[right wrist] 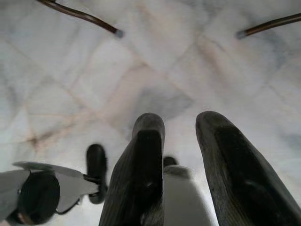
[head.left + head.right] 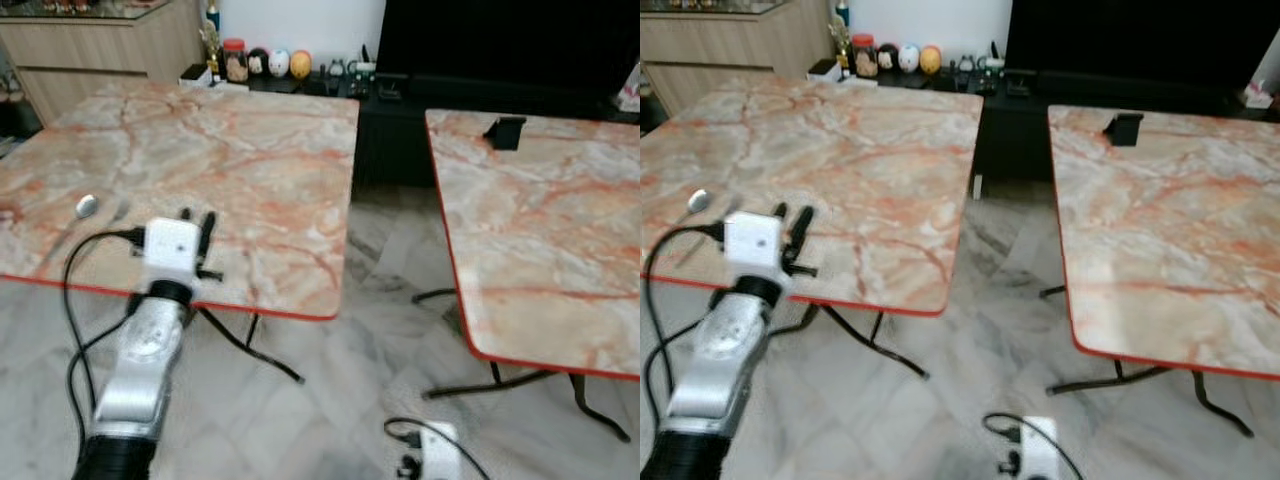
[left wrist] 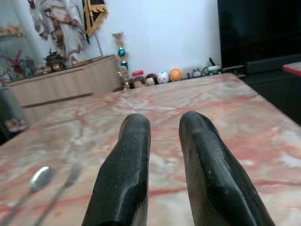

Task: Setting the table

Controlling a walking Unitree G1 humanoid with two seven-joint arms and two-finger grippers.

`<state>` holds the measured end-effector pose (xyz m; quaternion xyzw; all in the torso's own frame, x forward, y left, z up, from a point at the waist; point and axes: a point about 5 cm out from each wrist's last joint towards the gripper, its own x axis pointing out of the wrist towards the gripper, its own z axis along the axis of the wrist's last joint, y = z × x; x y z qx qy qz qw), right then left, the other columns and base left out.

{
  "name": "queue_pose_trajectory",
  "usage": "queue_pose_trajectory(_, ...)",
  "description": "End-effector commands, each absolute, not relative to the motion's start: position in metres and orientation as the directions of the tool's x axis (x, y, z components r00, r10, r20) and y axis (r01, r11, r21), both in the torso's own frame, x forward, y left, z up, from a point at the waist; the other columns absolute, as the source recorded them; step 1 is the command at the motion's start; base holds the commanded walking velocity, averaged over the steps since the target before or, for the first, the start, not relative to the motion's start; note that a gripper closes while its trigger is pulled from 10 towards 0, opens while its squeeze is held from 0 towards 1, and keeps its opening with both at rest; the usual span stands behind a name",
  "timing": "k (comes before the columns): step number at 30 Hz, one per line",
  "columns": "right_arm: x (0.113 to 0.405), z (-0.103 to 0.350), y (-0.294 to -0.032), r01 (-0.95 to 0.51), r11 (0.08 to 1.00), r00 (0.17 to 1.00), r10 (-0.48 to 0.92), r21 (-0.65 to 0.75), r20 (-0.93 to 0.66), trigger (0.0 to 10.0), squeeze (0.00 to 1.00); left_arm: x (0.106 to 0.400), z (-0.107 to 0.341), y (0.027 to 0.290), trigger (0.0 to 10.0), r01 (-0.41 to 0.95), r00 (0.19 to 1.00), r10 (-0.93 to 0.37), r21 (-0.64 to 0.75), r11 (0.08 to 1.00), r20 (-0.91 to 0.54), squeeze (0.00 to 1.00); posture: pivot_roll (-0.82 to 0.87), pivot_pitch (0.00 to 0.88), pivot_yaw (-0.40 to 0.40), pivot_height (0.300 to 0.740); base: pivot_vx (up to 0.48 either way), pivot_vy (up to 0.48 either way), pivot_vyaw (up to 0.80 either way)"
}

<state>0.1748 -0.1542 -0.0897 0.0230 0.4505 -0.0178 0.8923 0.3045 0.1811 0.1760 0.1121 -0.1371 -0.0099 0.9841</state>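
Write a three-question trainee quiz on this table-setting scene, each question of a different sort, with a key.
1. True or false: the left gripper is above the near edge of the left marble table, fingers apart and holding nothing.
2. Which cutlery lies on that table to the robot's left of this gripper? A. a spoon beside a fork B. a knife alone C. chopsticks
3. Fill in: the right gripper hangs low, pointing at the marble ____.

Key: 1. True. 2. A. 3. floor.
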Motion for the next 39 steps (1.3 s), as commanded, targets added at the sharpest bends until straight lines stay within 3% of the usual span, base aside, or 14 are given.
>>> queue_pose_trajectory(1, 0.1703, -0.0911, -0.1649, 0.075, 0.997, 0.585, -0.041, 0.004, -0.810, 10.0, 0.00, 0.3059, 0.1784, 0.1708, 10.0, 0.014, 0.959, -0.079, 0.229, 0.973, 0.273, 0.00, 0.06, 0.000, -0.014, 0.740, 0.000, 0.435, 0.00)
queue_pose_trajectory(39, 0.1693, -0.0916, -0.1652, 0.079, 0.997, 0.580, -0.044, 0.002, -0.813, 10.0, 0.00, 0.3056, 0.1756, 0.1678, 10.0, 0.037, 0.960, -0.099, 0.230, 0.972, 0.261, 0.00, 0.07, 0.000, -0.020, 0.740, 0.000, 0.436, -0.11)
